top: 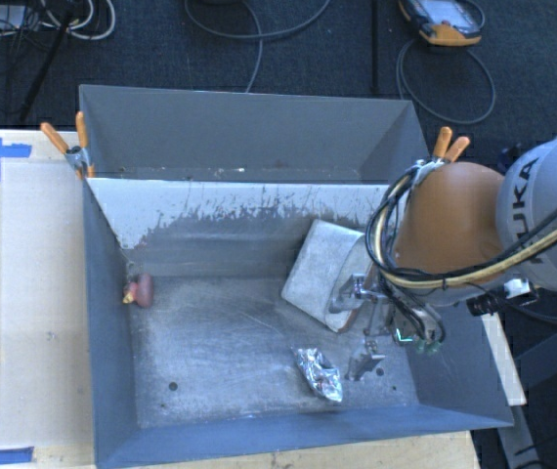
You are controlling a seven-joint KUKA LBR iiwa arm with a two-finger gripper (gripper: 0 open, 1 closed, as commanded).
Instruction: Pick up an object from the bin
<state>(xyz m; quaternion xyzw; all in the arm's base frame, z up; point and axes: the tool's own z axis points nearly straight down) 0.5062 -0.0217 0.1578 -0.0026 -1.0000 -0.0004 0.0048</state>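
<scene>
My gripper (367,358) hangs low in the bin's right front part, under the orange wrist cover. Just to its left on the floor lies a crumpled silver foil piece (319,373), close to the gripper but apart from it. Behind and to the left, a flat light-grey square slab (320,267) lies tilted against the bin's right rear slope, with the gripper's upper metal parts in front of its right edge. Nothing shows between the gripper's tips.
A small pinkish-brown lump (141,290) sits against the left wall, far from the gripper. The arm and its looped cables cover the bin's right side.
</scene>
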